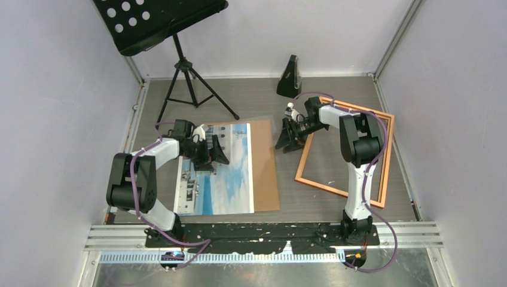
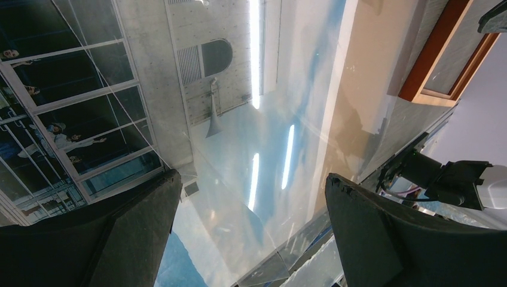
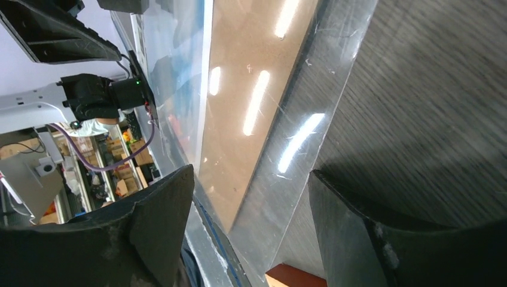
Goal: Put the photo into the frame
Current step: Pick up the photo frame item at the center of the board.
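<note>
Hovering low over the far left part of the photo (image 1: 230, 173), my left pincer (image 1: 209, 152) is released, its two fingers spread wide with nothing between them. The photo lies flat and face up on a brown backing board (image 1: 267, 173), left of the table's (image 1: 323, 101) middle. A clear sheet (image 3: 281, 155) lies over them, glinting with lamp reflections. My right pincer (image 1: 291, 136) is at the board's far right corner, between the board and the frame (image 1: 335, 190). Its fingers stand apart too, with the sheet's edge running under the gap, and I grasp nothing. The frame lies flat on the right of the table, turned askew, near the board and apart from the photo. A music stand (image 1: 161, 18) and a metronome (image 1: 290, 78) stand at the far side.
</note>
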You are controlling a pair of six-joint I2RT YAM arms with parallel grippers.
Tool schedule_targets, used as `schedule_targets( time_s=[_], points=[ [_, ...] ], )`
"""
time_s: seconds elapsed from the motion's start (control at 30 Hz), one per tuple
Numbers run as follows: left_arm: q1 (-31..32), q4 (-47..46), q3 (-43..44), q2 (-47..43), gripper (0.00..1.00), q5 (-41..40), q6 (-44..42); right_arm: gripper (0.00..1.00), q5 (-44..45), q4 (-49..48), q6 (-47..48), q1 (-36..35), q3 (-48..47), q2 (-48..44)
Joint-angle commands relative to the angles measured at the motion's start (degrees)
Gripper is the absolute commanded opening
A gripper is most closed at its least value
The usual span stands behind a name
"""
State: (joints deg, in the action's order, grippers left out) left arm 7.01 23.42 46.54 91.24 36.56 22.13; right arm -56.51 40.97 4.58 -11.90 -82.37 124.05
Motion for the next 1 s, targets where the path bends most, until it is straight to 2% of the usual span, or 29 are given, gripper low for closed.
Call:
schedule_targets(
  time_s=[0.0,0.47,0.67,0.97],
  points=[
    [1.34,-0.49,-2.34,3.63,0.99,-4.22,-2.39,0.79,11.00,-5.62,-1.63,-0.53,2.48,2.35],
    [1.41,-0.57,-2.39,4.00,0.99,-4.17,-2.36,0.79,-2.17,-12.13,-8.34,1.70,4.67,3.44],
    [1.43,-0.57,-2.29,4.12,0.99,-4.33,-2.52,0.76,-6.25,-11.68,-5.42,1.98,4.31,3.57],
    [1.43,-0.36,-2.25,4.44,0.99,-4.44,-2.59,0.76,-8.67,-5.48,1.89,2.11,2.82,2.68]
  ],
)
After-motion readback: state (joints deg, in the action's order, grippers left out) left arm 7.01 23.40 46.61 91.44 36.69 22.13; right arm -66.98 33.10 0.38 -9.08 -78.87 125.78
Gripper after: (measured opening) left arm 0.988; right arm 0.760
